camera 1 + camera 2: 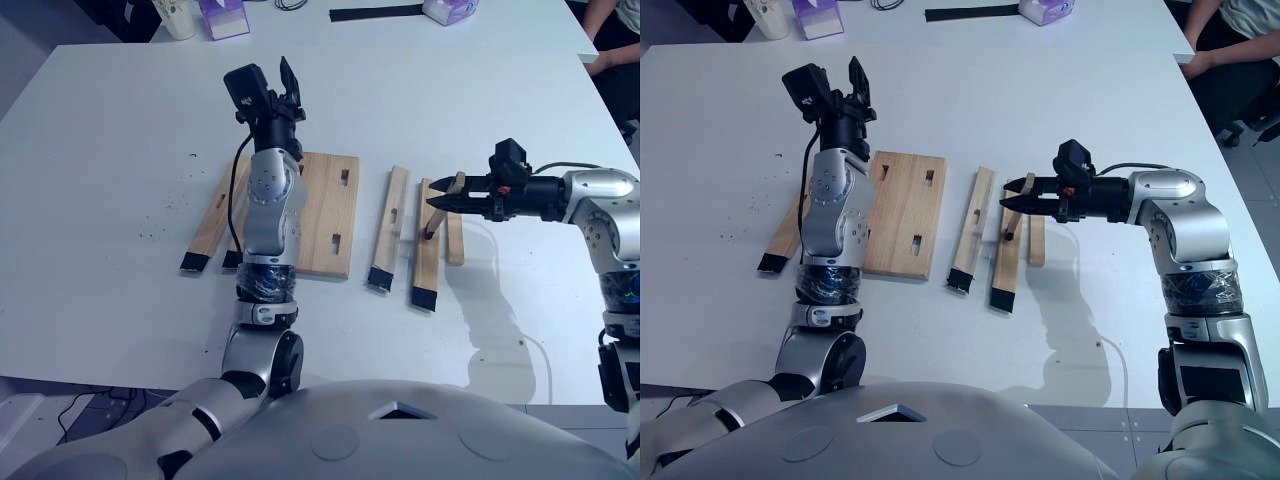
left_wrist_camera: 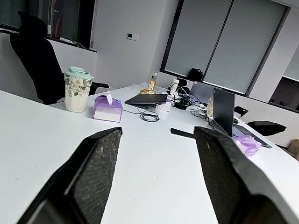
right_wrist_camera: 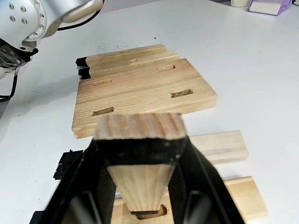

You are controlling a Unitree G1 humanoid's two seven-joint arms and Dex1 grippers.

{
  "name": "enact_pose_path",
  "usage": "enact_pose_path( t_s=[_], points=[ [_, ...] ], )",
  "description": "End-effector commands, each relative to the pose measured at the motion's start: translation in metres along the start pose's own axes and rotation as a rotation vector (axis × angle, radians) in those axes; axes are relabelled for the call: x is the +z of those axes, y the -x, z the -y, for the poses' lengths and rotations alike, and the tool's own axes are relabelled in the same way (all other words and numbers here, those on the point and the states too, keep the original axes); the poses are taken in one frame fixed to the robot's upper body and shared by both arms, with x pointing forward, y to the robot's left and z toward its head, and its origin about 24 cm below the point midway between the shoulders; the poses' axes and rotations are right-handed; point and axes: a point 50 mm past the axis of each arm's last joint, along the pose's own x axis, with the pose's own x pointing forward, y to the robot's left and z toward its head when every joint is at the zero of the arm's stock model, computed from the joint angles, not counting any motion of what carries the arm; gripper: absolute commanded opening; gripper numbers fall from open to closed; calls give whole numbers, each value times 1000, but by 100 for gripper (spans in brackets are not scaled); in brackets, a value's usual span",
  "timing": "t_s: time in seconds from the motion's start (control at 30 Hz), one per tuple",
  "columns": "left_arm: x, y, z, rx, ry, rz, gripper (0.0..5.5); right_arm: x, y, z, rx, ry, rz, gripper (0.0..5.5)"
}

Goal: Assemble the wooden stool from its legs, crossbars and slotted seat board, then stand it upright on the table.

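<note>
Grip on short pale wooden crossbar (image 3: 139,154) looks firm: right gripper (image 1: 432,202) clamps it right of centre, tip seemingly entering a slot in black-tipped wooden leg (image 1: 427,262). Keep it square; press straight down. At upper left, left gripper (image 2: 159,140), wide open and empty, stands over slotted wooden seat board (image 1: 328,210).

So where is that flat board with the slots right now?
In the eye views the slotted seat board lies flat midway across the table, two legs beside its left edge, more legs to its right.
</note>
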Motion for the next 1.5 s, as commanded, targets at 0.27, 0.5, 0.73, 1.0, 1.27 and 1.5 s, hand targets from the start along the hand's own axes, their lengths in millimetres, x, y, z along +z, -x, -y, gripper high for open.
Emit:
enact_pose_path(
  t_s=[0.27,0.5,0.73,1.0,1.27,1.5],
  points=[
    [-3,3,3,16,18,-26,286,3,3,7,-18,15,-7,129],
    [-4,3,3,14,19,-30,286,1,-3,9,-11,67,-39,129],
    [-5,3,6,3,26,-36,286,-49,-4,-4,31,139,-269,129],
    [-5,5,6,-4,33,-42,286,-65,1,-1,-33,24,-249,129],
    [-7,5,7,-14,45,-59,286,-64,-2,2,-51,-11,-208,129],
    [-7,4,2,0,61,-68,286,-40,1,11,-107,42,-60,212]
  ],
)
